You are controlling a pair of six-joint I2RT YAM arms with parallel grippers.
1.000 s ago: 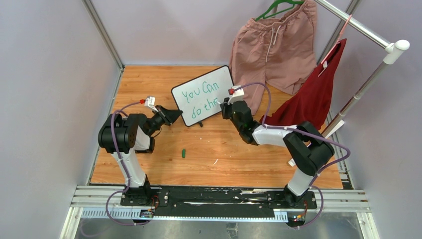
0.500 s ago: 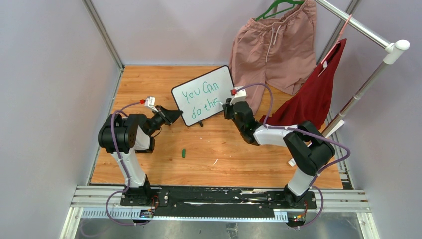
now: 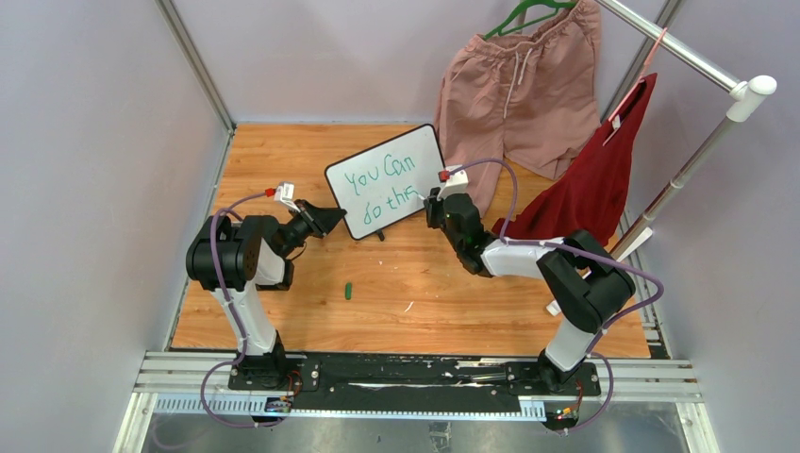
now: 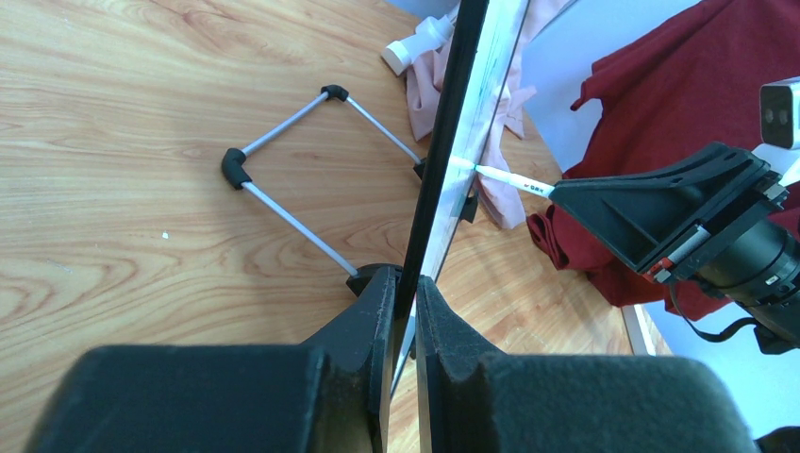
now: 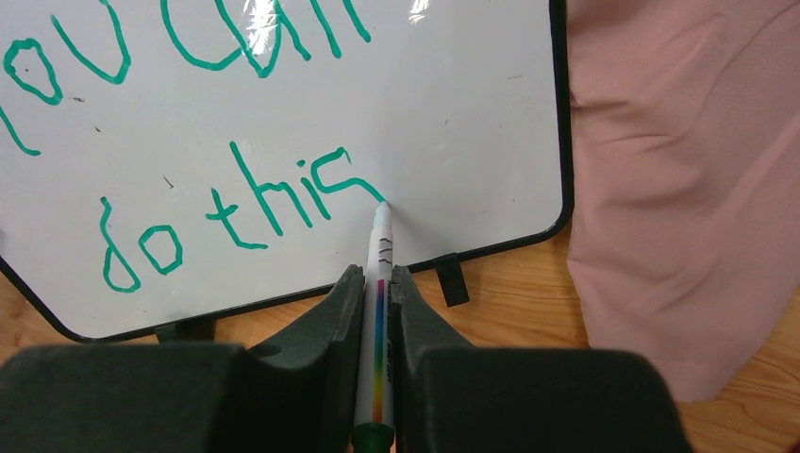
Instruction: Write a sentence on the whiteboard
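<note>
The whiteboard (image 3: 391,203) stands tilted on the wooden table, black-framed, its face toward the arms. The sentence (image 3: 380,184) reads "You Can do this" in green, on two lines; the lower line (image 5: 236,203) is in the left half of the right wrist view. My left gripper (image 3: 332,219) is shut on the whiteboard's left edge (image 4: 453,142), with the frame pinched between the fingertips (image 4: 404,283). My right gripper (image 3: 429,200) is shut on a white marker (image 5: 381,247) with a rainbow stripe. The marker's tip touches the board at the tail of the last "s".
Pink shorts (image 3: 517,85) and a red garment (image 3: 594,184) hang from a rack pole (image 3: 698,151) at the back right, close behind the right arm. A small green marker cap (image 3: 348,291) lies on the table. The board's wire stand (image 4: 283,142) rests behind it.
The right gripper has shifted slightly to the right with the marker, and the last letter "s" has been drawn further. The left gripper and the board have not moved.
</note>
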